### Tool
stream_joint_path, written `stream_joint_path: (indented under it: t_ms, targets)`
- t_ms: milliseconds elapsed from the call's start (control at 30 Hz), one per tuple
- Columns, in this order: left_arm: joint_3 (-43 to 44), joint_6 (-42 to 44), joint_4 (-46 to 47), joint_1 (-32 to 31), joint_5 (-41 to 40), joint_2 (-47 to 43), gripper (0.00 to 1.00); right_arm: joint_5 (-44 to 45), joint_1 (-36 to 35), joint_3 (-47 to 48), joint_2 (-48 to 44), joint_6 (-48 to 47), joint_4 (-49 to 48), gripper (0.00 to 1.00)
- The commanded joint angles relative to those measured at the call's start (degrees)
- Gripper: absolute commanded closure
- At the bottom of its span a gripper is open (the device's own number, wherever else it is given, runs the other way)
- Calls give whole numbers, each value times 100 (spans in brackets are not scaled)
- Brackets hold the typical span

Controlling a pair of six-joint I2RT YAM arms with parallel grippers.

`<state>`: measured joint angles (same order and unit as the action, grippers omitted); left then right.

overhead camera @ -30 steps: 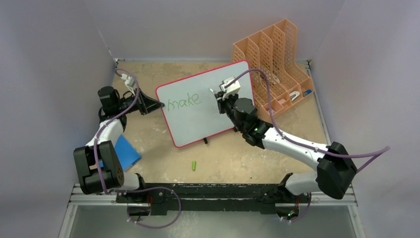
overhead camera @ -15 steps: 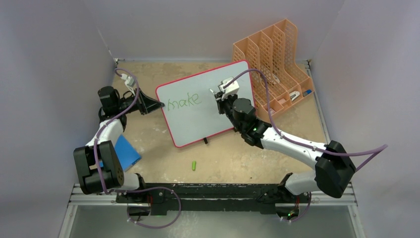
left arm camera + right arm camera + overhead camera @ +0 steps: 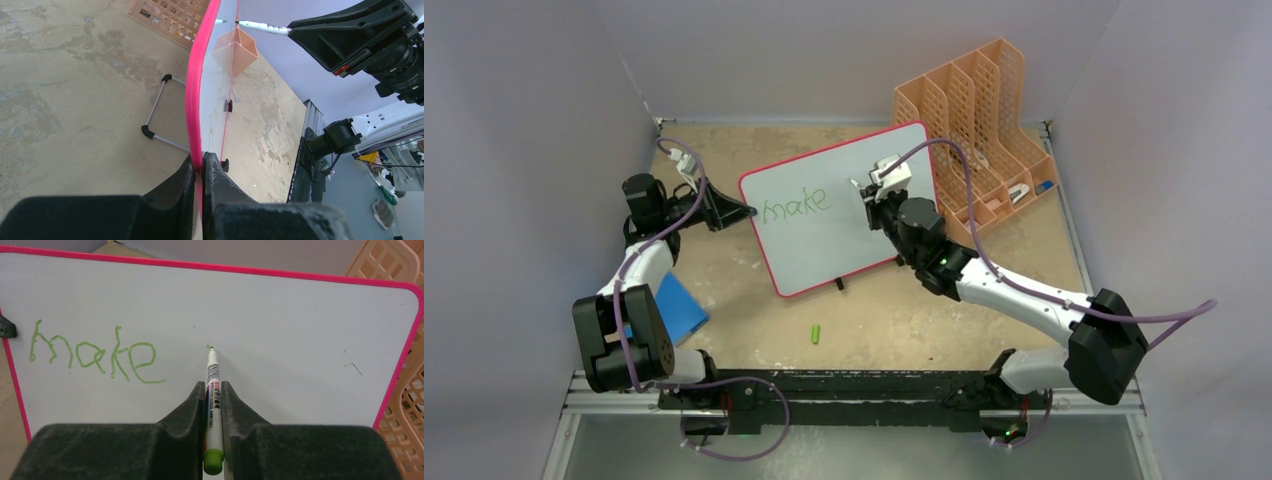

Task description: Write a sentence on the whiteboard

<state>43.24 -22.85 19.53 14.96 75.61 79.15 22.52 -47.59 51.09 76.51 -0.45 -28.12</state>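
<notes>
Whiteboard [image 3: 824,255] stood propped at a lean, its left rim pinched in the closed left gripper [image 3: 202,162]. The orange rack [image 3: 984,110] crowded its right edge. The right gripper [image 3: 214,390] was clamped on the marker [image 3: 212,365], tip on the board just right of "make", all the sentence [image 3: 95,357] had. The second word was likely starting; it called for light strokes, with blank board rightward and below.

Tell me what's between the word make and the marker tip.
Bare whiteboard, except a tiny green dot by the marker tip; the right wrist view shows it.
</notes>
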Motion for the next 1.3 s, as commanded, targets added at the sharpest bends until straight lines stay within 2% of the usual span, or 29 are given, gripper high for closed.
stream_joint_path:
  t_ms: [0,1267]
  targets:
    - [97,255,-46,-116,32,-106,100,-125,5,50,-327,-52,-36,100]
    - [97,261,-48,-116,32,-102,100,-58,4,-45,-1,2,66,100]
